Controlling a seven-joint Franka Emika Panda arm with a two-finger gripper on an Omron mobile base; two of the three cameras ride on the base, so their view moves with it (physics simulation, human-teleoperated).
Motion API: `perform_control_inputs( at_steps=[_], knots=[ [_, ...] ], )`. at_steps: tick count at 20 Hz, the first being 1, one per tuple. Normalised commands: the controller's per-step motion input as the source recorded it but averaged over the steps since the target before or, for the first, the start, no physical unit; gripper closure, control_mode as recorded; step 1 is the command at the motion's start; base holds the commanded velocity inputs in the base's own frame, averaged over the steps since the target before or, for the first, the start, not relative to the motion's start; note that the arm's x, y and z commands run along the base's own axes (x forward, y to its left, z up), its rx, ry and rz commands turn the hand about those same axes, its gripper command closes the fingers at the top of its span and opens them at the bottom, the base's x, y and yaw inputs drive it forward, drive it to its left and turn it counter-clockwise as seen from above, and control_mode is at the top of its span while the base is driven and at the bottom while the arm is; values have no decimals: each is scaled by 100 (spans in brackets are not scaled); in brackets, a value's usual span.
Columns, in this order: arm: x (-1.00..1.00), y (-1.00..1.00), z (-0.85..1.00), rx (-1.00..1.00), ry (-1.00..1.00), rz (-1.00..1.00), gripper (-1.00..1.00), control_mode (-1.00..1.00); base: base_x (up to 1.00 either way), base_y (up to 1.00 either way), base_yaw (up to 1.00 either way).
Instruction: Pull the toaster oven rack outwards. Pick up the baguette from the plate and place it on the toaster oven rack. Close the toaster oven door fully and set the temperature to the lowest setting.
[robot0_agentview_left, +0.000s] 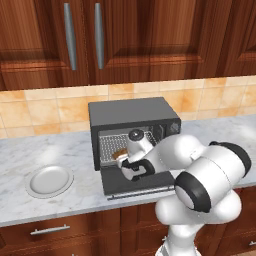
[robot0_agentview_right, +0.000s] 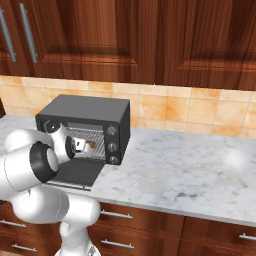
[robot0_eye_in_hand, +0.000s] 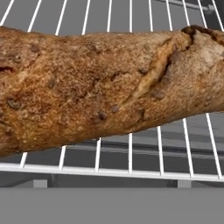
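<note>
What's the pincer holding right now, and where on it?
Nothing: the pincer stands open over the baguette, which lies on the toaster oven rack.

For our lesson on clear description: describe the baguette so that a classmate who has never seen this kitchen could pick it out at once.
Find the dark toaster oven standing on the marble counter below the wooden cabinets, its door dropped open. Inside lies a silver wire rack, and on it the baguette. It is the one brown, rough-crusted thing among grey metal; the white plate to the oven's left is bare.
</note>
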Motion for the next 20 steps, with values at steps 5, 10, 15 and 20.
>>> perform_control_inputs(
  at_steps=[5, 10, 15, 20],
  knots=[
    [26, 0, 0, 0, 0, 0, -100, -100, 0, 0, 0],
    [21, 0, 2, 0, 0, -3, -100, -100, 0, 0, 0],
    [6, 0, 27, 1, -3, -8, -100, -100, 0, 0, 0],
    [13, 0, 36, 4, -7, -9, -100, -100, 0, 0, 0]
  ],
)
